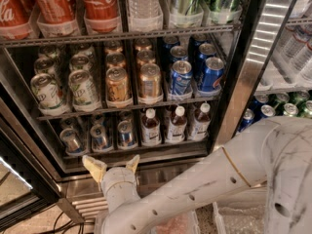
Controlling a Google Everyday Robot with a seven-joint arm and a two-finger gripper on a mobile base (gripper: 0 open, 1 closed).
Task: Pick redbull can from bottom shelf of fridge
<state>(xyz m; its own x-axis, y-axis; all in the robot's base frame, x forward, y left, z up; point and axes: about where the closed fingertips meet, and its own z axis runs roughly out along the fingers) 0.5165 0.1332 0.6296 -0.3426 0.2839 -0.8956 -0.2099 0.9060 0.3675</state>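
Note:
The fridge (242, 84) stands open with rows of drinks. On its bottom shelf (139, 152) three lanes at the left hold slim blue-and-silver redbull cans, the front ones at left (72, 140), middle (99, 137) and right (126, 133). My gripper (112, 164) is just below and in front of the shelf's front edge, under the middle and right redbull lanes. Its two tan fingertips (93, 165) point up and are spread apart, holding nothing. It touches no can.
Small brown bottles with white caps (150, 126) fill the right of the bottom shelf. Above are green-and-white, gold (149, 81) and wide dark-blue cans (210, 74), then Coca-Cola cans (100, 4). The black door edge (29, 179) is at left; a second cooler (287, 106) at right.

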